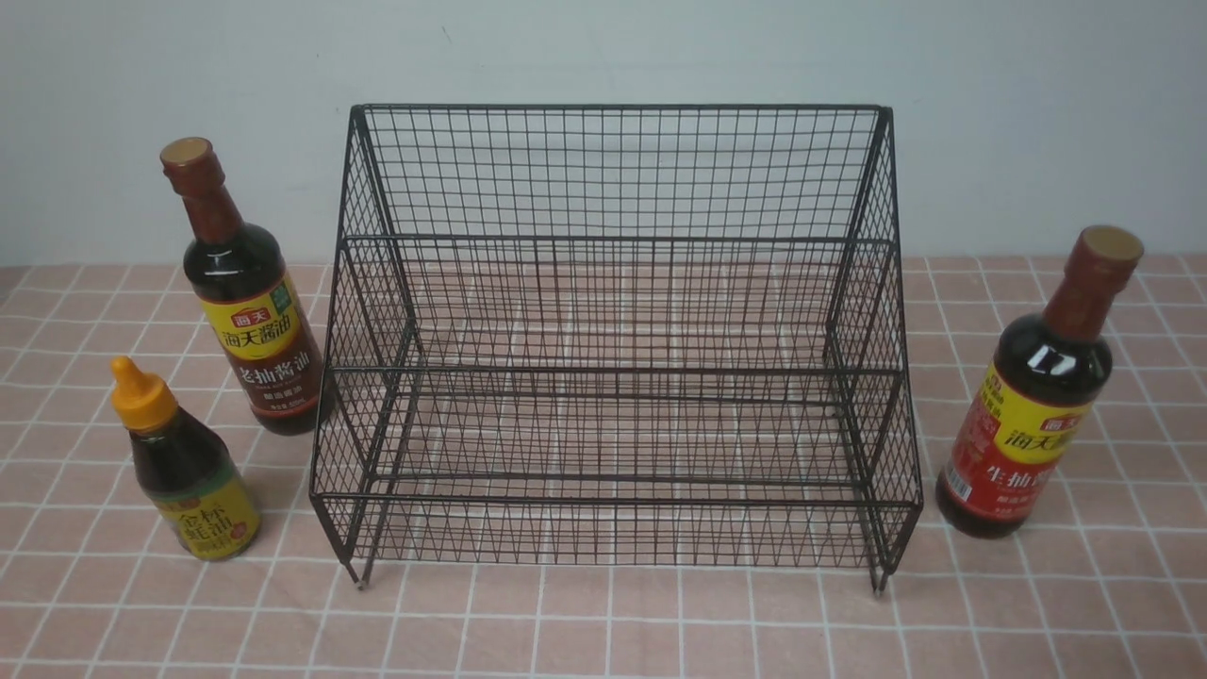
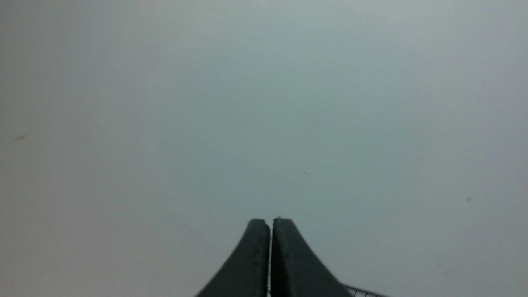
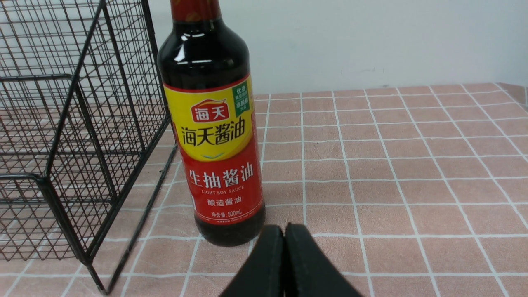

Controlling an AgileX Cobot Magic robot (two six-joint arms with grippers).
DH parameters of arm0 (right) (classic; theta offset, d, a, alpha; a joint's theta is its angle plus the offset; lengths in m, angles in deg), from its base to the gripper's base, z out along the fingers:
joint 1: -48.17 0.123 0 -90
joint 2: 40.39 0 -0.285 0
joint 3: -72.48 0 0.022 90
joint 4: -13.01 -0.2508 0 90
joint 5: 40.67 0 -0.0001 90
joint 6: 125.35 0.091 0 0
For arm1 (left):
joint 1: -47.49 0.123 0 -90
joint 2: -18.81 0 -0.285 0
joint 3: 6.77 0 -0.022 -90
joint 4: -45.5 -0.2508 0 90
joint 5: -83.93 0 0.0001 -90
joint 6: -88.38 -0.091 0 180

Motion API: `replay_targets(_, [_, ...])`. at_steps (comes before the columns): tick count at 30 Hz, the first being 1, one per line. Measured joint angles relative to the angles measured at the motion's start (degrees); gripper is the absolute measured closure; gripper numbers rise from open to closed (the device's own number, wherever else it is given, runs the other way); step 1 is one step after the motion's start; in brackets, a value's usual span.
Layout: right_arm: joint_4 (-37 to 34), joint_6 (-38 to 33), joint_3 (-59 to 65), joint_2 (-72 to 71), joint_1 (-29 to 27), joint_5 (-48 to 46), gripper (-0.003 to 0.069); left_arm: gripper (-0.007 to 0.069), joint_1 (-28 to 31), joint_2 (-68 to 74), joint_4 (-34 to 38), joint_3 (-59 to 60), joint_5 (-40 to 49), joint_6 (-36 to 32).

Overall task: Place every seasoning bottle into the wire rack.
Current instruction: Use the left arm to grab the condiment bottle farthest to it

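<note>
Careful: left gripper [image 2: 270,225] and right gripper [image 3: 284,230] are both pinched closed, empty. Unopened, the right one could topple the red-label bottle [image 3: 218,165] against the rack [image 3: 62,218].

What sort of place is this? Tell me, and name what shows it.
Probably a mock kitchen counter staged for a trial: a pink tiled tabletop, a bare pale wall, and a wire rack between seasoning bottles.

The table [image 1: 603,632] with pink squares holds the black wire rack [image 1: 613,377] in the middle, a tall brown-label bottle [image 1: 247,302] just left of it, a short orange-cap bottle [image 1: 189,471] nearer on the left, and a tall red-label bottle [image 1: 1028,415] on the right.
</note>
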Motion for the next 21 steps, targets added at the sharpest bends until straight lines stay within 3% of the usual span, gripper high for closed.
replay_targets(5, [0.00,0.00,0.00,0.00,0.00,0.00,0.0673,0.0631,0.00,17.30,-6.78,-10.59,6.56,-1.31])
replay_targets(14, [0.00,0.00,0.00,0.00,0.00,0.00,0.0673,0.0554,-0.07,40.99,-7.96,-27.35,13.66,-1.71])
replay_targets(21, [0.00,0.00,0.00,0.00,0.00,0.00,0.0673,0.0335,-0.07,54.79,-8.06,-38.83,14.55,-1.71])
